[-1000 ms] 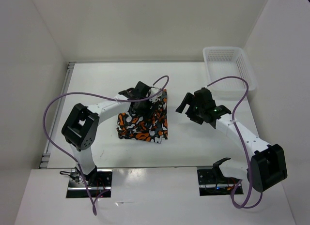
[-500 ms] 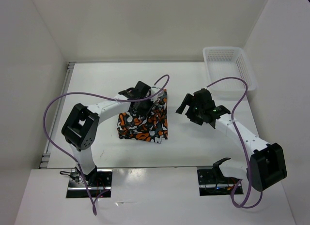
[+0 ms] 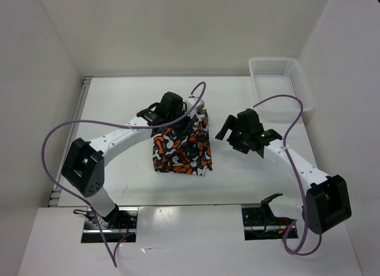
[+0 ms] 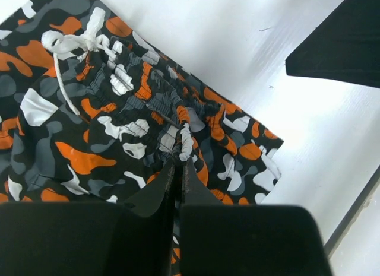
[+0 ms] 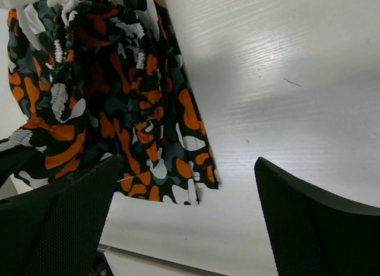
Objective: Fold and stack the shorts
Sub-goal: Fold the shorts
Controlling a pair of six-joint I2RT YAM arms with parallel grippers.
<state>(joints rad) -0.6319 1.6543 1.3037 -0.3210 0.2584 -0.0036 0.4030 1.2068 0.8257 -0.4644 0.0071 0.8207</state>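
In the top view, the shorts [image 3: 184, 154] lie mid-frame on the table [image 3: 119, 104], my left gripper [image 3: 173, 121] at their upper edge, my right gripper [image 3: 225, 126] just right of them, the basket [image 3: 274, 60] at upper right.

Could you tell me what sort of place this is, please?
Probably a lab robot workcell, not a home: a white table boxed in by plain white panels, a left arm and right arm bolted at its near edge, plus a white mesh basket.

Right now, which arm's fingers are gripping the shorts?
The left arm's fingers, pinched shut on the waistband of the shorts. The right arm's fingers stand wide open beside them, holding nothing.
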